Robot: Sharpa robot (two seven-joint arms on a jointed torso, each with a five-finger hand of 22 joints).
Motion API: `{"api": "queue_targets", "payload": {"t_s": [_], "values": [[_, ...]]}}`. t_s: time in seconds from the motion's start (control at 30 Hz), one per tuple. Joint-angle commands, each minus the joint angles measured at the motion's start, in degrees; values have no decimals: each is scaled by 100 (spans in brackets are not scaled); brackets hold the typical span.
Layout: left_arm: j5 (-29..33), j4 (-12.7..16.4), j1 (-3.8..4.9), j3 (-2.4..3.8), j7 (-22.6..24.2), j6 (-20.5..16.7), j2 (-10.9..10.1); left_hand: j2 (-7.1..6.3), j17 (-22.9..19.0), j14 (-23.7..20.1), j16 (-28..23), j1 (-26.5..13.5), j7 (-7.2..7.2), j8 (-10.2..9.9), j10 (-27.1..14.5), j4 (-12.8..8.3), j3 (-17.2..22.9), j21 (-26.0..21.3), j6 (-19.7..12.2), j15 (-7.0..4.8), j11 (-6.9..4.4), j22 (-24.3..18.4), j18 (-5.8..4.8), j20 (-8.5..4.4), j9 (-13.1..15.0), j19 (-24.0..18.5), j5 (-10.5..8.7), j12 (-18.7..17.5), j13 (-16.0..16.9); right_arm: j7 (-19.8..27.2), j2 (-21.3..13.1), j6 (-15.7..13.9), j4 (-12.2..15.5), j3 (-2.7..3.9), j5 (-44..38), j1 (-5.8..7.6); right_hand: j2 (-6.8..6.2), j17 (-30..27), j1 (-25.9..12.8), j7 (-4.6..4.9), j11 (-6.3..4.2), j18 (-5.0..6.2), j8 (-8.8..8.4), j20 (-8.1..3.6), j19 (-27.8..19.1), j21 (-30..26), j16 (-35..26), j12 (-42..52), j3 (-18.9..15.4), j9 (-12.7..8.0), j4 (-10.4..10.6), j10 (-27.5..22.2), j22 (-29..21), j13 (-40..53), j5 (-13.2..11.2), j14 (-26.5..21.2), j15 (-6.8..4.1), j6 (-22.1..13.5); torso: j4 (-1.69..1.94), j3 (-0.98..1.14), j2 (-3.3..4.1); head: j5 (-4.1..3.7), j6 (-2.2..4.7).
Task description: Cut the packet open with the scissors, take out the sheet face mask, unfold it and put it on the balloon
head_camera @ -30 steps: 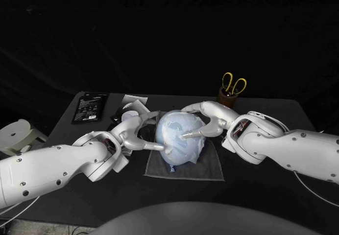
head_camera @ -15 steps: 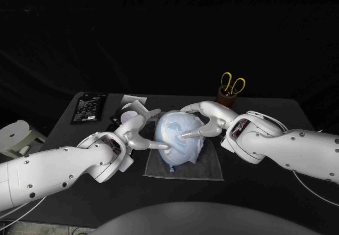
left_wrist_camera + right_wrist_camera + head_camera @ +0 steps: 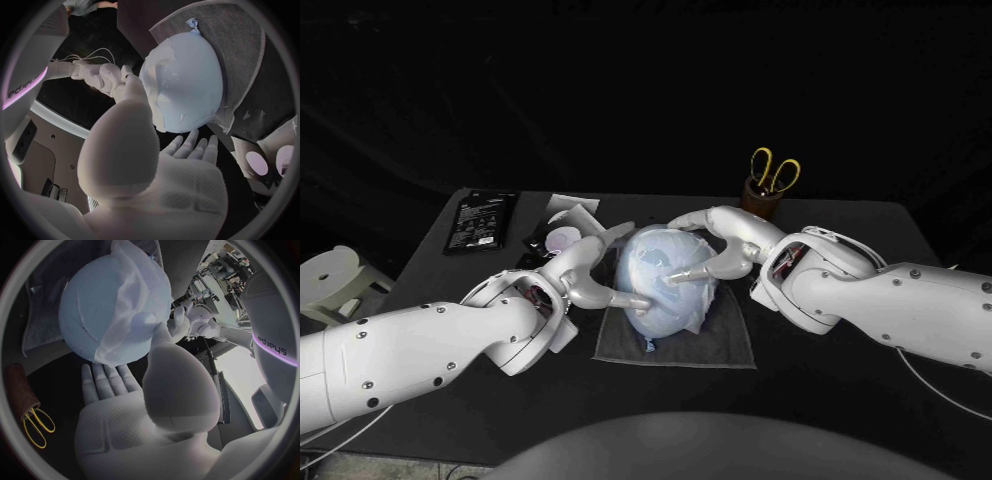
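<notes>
Behind the balloon (image 3: 661, 285), a brown cup (image 3: 762, 204) is holding yellow scissors (image 3: 777, 170). The left hand (image 3: 583, 276) and the right hand (image 3: 727, 250), fingers spread apart, are pressing thumbs on the sheet face mask (image 3: 134, 305) covering the balloon. The left thumb is reaching further in than a second ago.

The brand word "sharpa" stands in dark letters, upside down, on the white forearm of the left arm (image 3: 270, 320), beside a glowing purple band. A dark mark on the right arm (image 3: 25, 70) is the same word, clear enough to read. The black packet (image 3: 483, 220), lying far left, carries white print too small to read.
</notes>
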Motion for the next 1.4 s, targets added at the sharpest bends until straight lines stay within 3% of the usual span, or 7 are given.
{"api": "queue_targets", "payload": {"t_s": [0.03, 0.57, 1.03, 1.13, 1.17, 1.2, 1.4], "values": [[-409, 8, -4, 4, -50, 43, 47, -1, -5, -42, 19, 64, 972, -28, -33, 1, 159, 33, -49, 13, -3, 3, -56, 22, -8, 5, 3, -12, -4, -66, 10, 192, -3, -26, -41, -33, 33, -6, -5, 617, 2, 44, 13, -1, 30, 36, -34, 25, 32, 6, 7, 45, 8, 10, -39, -27, -14, 44, -4, 2, 0, 1, 1], [-1009, -53, -5, 5, -163, 381, 109, 4, 4, -65, 36, 509, 967, -69, -39, -15, 811, 31, -135, 3, -7, 1, -60, 25, -42, -8, 8, 58, 13, -74, 13, 236, -5, -26, -25, -33, 29, -11, -11, 620, 3, 43, 17, -1, 31, 39, -37, 26, 32, 6, 8, 57, 7, 10, -42, -35, -13, 63, -1, 1, -1, -5, 1], [-960, 13, -4, 14, -158, 398, -68, 13, 46, -41, 100, 677, 970, -15, 18, -5, 1088, 35, -28, -28, -39, 4, -59, 23, 19, 9, -2, 182, 51, -87, 16, 274, -33, -26, -23, -33, 37, -15, -14, 618, 3, 42, 21, -1, 27, 39, -40, 27, 35, 10, 8, 66, 5, 11, -41, -42, -12, 85, 2, -2, -5, 19, 1], [-901, 13, -3, 18, -166, 404, -98, 17, 61, -23, 127, 737, 970, 120, 62, -2, 1190, 37, 236, -43, -48, 5, -59, 23, 161, 15, -3, 241, 70, -89, 17, 278, -35, -26, -23, -33, 37, -15, -14, 618, 3, 42, 21, -1, 27, 39, -40, 27, 35, 10, 8, 66, 5, 11, -41, -42, -12, 85, 0, -4, 1, 13, 1], [-887, 12, -3, 19, -168, 405, -106, 14, 83, -2, 169, 825, 937, 543, 99, 4, 1196, 43, 973, -84, -97, 8, -56, 20, 538, 30, 9, 325, 94, -90, 16, 278, -35, -26, -23, -33, 37, -15, -14, 618, 3, 42, 21, -1, 27, 39, -40, 27, 35, 10, 8, 66, 5, 11, -41, -42, -12, 85, 0, -5, 1, 15, 1], [-872, 12, -3, 21, -170, 407, -114, 18, 87, 0, 175, 828, 966, 601, 99, 0, 1203, 43, 1070, -86, -96, 8, -56, 21, 594, 29, 9, 330, 96, -91, 16, 279, -36, -26, -23, -33, 37, -15, -14, 618, 3, 42, 21, -1, 27, 39, -40, 27, 35, 10, 8, 66, 5, 11, -41, -42, -12, 85, 1, -5, 1, 20, 1], [-837, -6, -3, 25, -203, 373, -127, 29, 108, 14, 206, 864, 968, 610, 121, -5, 1424, 45, 1032, -91, -87, 9, -57, 21, 592, 36, 9, 379, 111, -92, 22, 276, -31, -26, -23, -33, 37, -15, -14, 618, 3, 42, 21, -1, 27, 39, -40, 27, 35, 10, 8, 66, 5, 11, -41, -42, -12, 85, 1, 1, 1, 44, 1]]}}
